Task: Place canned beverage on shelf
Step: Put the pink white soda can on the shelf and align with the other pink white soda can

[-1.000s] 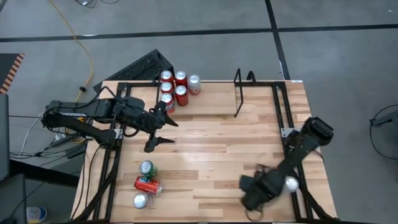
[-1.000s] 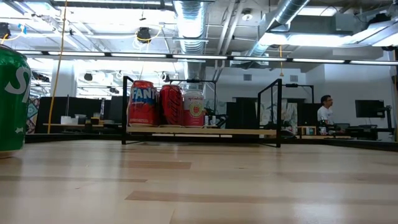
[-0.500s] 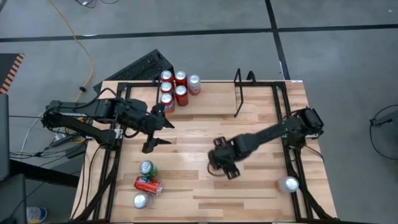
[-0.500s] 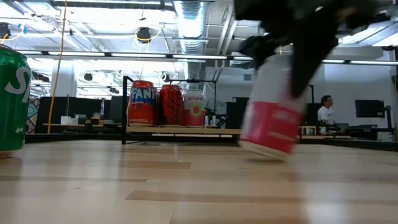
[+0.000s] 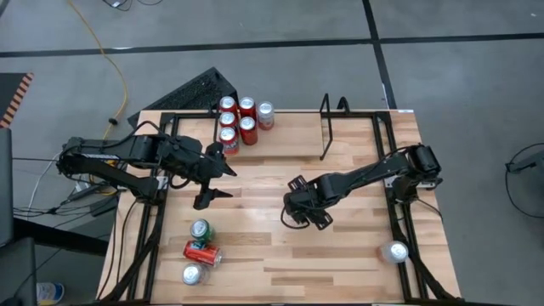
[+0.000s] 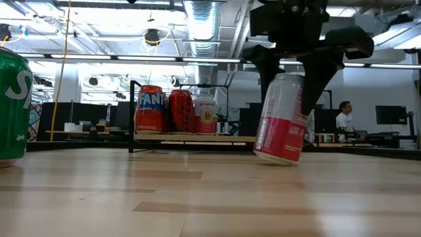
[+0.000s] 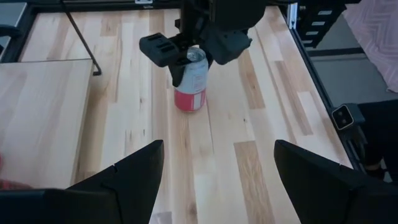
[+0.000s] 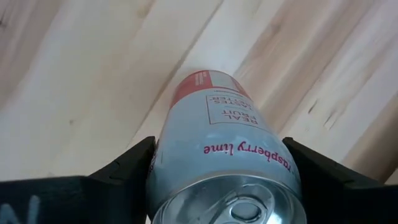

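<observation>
Wooden butcher-block table [image 5: 280, 255], open-plan room behind. White-and-red raspberry-lime aluminium can [image 6: 281, 119] sits mid-table, slightly tilted, base rim touching or just off the wood, with right gripper [image 5: 299, 209] straddling its top. Whether the jaws are clamping or letting go: cannot tell. Black wire shelf [image 6: 214, 138] is at the far edge, well apart, three cans visible on it from the low view. Left gripper [image 5: 212, 174] hovers near the shelf, fingers apart, empty. Risk: a tilted can released now could tip and roll. Contact between can and fingers is hidden from above.
</observation>
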### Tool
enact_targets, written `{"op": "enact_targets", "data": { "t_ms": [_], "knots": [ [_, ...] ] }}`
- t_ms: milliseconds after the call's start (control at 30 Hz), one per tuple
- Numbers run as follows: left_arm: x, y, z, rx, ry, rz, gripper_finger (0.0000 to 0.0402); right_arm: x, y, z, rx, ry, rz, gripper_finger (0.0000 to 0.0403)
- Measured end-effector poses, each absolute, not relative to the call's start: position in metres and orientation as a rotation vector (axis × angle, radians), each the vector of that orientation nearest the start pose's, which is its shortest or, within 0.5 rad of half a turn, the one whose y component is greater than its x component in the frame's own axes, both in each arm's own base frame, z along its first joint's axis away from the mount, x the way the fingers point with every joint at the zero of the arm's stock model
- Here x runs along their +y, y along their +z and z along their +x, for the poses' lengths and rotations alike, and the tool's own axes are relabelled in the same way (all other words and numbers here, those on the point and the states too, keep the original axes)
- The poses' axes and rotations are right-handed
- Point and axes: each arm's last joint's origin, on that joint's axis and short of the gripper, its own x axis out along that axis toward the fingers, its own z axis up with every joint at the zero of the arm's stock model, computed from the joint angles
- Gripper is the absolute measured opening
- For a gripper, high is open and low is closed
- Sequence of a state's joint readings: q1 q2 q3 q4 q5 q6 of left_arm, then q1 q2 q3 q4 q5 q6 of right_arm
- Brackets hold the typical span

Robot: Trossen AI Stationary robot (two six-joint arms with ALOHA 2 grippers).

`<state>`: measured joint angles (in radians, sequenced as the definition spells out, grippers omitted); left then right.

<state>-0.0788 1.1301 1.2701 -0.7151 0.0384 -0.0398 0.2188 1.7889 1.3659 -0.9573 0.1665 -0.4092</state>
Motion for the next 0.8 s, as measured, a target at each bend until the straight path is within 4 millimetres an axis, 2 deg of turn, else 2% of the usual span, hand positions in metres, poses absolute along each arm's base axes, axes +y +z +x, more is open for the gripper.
{"op": "enact_targets", "data": {
  "t_ms": [167, 400, 600, 700, 800],
  "knots": [
    [-0.019, 0.385, 0.223, 0.562, -0.101, -0.036, 0.0290, 0.069, 0.221, 0.335, 1.369, 0.167, -0.425, 0.0287],
    [-0.019, 0.387, 0.224, 0.538, -0.102, -0.033, 0.0290, 0.051, 0.220, 0.326, 1.456, -0.344, 0.139, 0.0289],
    [-0.019, 0.389, 0.225, 0.510, -0.104, -0.031, 0.0290, 0.036, 0.220, 0.323, 1.448, -0.630, 0.529, 0.0290],
    [-0.019, 0.390, 0.226, 0.496, -0.103, -0.035, 0.0290, 0.028, 0.219, 0.325, 1.432, -0.689, 0.634, 0.0291],
    [-0.019, 0.390, 0.226, 0.499, -0.103, -0.036, 0.0290, 0.025, 0.219, 0.327, 1.435, -0.652, 0.630, 0.0291]
  ]
}}
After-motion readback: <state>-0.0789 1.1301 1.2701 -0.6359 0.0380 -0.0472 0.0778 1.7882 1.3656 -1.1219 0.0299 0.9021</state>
